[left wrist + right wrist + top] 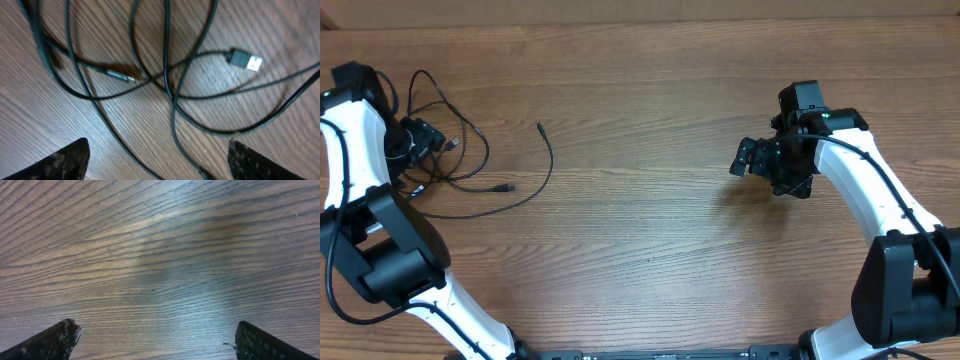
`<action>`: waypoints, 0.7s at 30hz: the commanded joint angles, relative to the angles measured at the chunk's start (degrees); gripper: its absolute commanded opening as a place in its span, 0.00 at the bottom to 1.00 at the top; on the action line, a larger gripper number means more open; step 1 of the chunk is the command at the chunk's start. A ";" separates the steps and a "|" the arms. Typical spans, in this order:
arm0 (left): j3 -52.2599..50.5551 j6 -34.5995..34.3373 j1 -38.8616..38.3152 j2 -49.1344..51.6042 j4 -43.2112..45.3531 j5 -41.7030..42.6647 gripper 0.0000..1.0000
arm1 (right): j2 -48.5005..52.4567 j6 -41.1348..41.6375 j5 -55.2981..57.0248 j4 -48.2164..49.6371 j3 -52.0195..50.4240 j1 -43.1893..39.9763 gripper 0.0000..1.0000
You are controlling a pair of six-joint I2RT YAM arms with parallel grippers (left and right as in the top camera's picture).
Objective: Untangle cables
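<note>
**Left gripper** point(159, 164): the jaws are standing wide apart and gripping nothing. Its two dark, rough-grained fingertips point(62, 161) are showing at the bottom corners of the wrist view. It is hanging directly over the cables point(175, 105). Neither tip is touching a strand.

**Right gripper** point(157, 342): the jaws are likewise spread wide and holding nothing. It is hovering over bare wood on the right half of the table, well apart from the cables.

**Cables:**
- They are thin, black, round in section and smooth.
- They are lying in loose overlapping loops at the table's left side, just beside the left arm point(360, 190).
- In the left wrist view several strands are crossing one another.
- A flat silver USB plug point(248, 62) with a black collar is lying flat on the wood at upper right.
- A slimmer plug point(120, 76) with a pale metal tip is lying left of centre, close against other strands.
- From overhead, one strand is arcing out rightward from the tangle and ending in a small dark tip point(539, 126).
- Another loose end point(504, 187) is lying nearer the front edge.

**Surface:**
- The table point(650, 240) is showing brown wood grain with fine dark lines running lengthwise.
- It is giving off a mild sheen, with a soft patch of glare in the right wrist view.
- The table is filling every view.

**Arms:** both are wearing white shells with black joints.
</note>
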 commanded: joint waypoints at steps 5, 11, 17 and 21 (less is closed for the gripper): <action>0.11 8.98 -5.88 0.13 -2.95 11.93 0.87 | -0.72 0.04 -0.24 0.96 0.39 -0.24 0.99; 0.11 14.60 -18.93 1.90 0.66 11.04 0.87 | -0.72 0.04 -0.24 0.81 0.39 -0.24 0.99; 0.11 14.56 -29.83 7.21 4.17 3.10 0.84 | -0.72 0.04 -0.26 0.59 0.39 -0.24 0.99; 0.11 14.53 -32.92 9.60 7.96 1.07 0.77 | -0.72 0.07 -0.46 0.59 0.39 -0.24 0.99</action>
